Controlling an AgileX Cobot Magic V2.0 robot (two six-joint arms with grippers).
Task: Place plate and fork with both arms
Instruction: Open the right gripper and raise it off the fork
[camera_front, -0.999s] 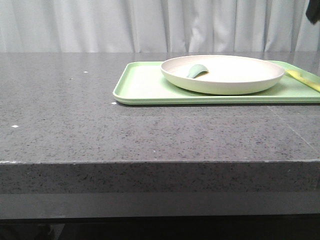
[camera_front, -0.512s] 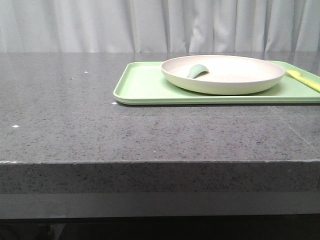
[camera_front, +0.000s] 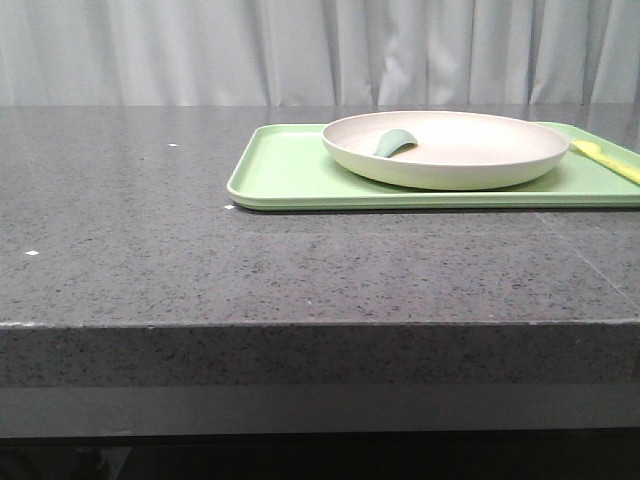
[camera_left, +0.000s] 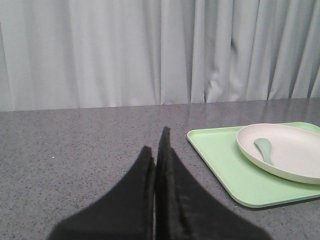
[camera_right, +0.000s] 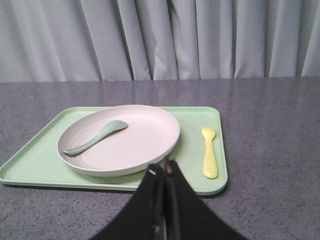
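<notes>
Tray, spoon, counter, curtain

A green tray (camera_front: 290, 170) sits on the speckled grey counter (camera_front: 120, 250) (pale curtain (camera_front: 150, 50) behind); a spoon (camera_right: 95, 136) rests above it.

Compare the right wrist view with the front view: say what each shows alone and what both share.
Only the right wrist view shows the right pincer, shut and empty, and the whole fork lying on the tray beside the plate. Only the front view shows the table's front edge and bare tabletop left of the tray. Both show tray, plate, the spoon in the plate, and the curtain.
</notes>
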